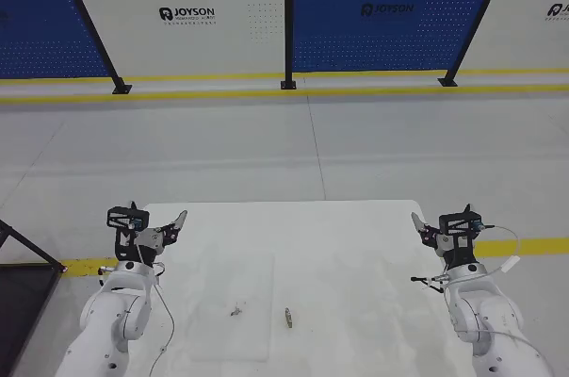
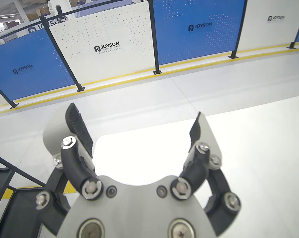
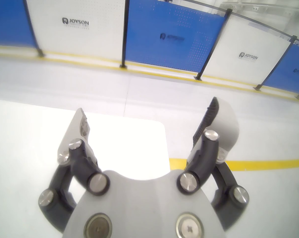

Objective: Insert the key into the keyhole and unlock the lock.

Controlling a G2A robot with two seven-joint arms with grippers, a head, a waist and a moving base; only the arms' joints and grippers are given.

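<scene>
Two small metal things lie on the white table [image 1: 360, 245] near its front middle: one, the key [image 1: 235, 309], is grey and thin, and the other [image 1: 288, 317], the lock, is a short brassy piece to its right; which is which is hard to tell at this size. My left gripper [image 1: 157, 222] hovers over the table's far left corner, open and holding nothing, and in the left wrist view [image 2: 134, 115] its fingers stand wide apart. My right gripper [image 1: 433, 224] is at the far right corner, also open [image 3: 147, 110].
A black frame [image 1: 11, 245] stands beside the table on the left. A thin cable [image 1: 162, 330] hangs by the left arm. Blue and white fence panels [image 1: 284, 38] line the floor far behind.
</scene>
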